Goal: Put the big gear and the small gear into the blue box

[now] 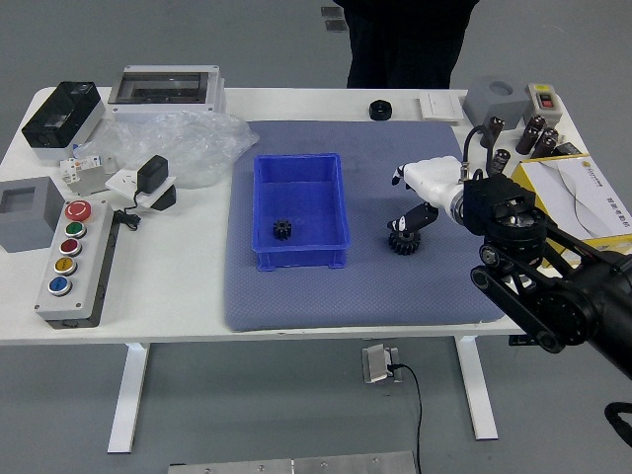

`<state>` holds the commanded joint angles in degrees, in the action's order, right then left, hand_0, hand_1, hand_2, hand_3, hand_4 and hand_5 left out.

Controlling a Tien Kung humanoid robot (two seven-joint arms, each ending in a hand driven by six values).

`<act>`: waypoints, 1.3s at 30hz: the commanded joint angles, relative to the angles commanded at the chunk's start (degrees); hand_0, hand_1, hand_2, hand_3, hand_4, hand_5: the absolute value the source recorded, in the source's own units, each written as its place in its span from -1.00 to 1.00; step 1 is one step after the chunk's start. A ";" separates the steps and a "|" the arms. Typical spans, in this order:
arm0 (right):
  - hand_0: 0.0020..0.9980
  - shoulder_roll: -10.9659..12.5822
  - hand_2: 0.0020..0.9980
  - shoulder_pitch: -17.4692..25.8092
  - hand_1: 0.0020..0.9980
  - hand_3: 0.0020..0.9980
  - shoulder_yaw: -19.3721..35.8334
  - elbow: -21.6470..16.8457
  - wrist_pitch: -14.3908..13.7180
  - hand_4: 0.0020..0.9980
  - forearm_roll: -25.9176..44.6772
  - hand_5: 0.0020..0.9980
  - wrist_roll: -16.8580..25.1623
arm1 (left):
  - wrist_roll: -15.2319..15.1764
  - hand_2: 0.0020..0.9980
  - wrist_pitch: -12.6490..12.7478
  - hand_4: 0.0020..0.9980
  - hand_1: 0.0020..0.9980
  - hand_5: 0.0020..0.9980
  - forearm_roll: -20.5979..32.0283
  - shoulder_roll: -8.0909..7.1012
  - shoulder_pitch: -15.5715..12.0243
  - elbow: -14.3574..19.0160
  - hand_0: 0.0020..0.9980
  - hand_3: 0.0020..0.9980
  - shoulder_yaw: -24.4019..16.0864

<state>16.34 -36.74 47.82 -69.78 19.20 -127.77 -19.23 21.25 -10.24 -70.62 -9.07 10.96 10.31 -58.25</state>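
Right hand [434, 188] hangs above the mat with its digits parted and nothing in its hold. From its palm, the big gear [405, 244] lies toward the near edge and slightly to the left, just below the lower digit, whose tip overlaps the gear's far rim in this view; whether they touch I cannot tell. Of the two hands, the right is nearer, being the only one in view. Flat on the mat, the gear seems to have its axle line upright; being round, it has no long side and points nowhere, so a grip across the rim from any side should serve. The hand would need to shift a little toward the near edge and down, then close. The blue box [344, 259] sits to the gear's left, apart from it, with the small gear [282, 229] already inside, toward the near left part, so the big gear looks to be all that is left. Under both spreads the mat [395, 296] on the white surface [178, 286]. Beyond the far edge stands a person [407, 44], hands out of view.
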 joint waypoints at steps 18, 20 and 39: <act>0.33 -0.28 0.44 1.05 0.21 0.43 -2.36 1.17 0.82 0.63 0.39 -0.22 -0.22 | 0.00 0.56 0.05 0.33 0.57 -0.25 0.16 0.07 0.03 0.00 0.66 0.52 0.00; 0.33 -0.33 0.44 1.06 0.21 0.43 -2.40 1.39 0.77 0.63 0.35 -0.22 -0.22 | 0.00 0.56 0.06 0.33 0.57 -0.25 0.16 0.08 0.06 0.00 0.66 0.52 0.01; 0.33 -1.53 0.42 1.24 0.20 0.40 -3.06 3.88 0.27 0.60 0.35 -0.23 -0.08 | -0.07 0.56 0.07 0.33 0.57 -0.25 0.32 0.20 0.46 0.00 0.65 0.52 0.14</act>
<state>14.81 -35.50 44.76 -65.90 19.47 -127.41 -19.31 21.18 -10.18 -70.30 -8.86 11.42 10.31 -58.10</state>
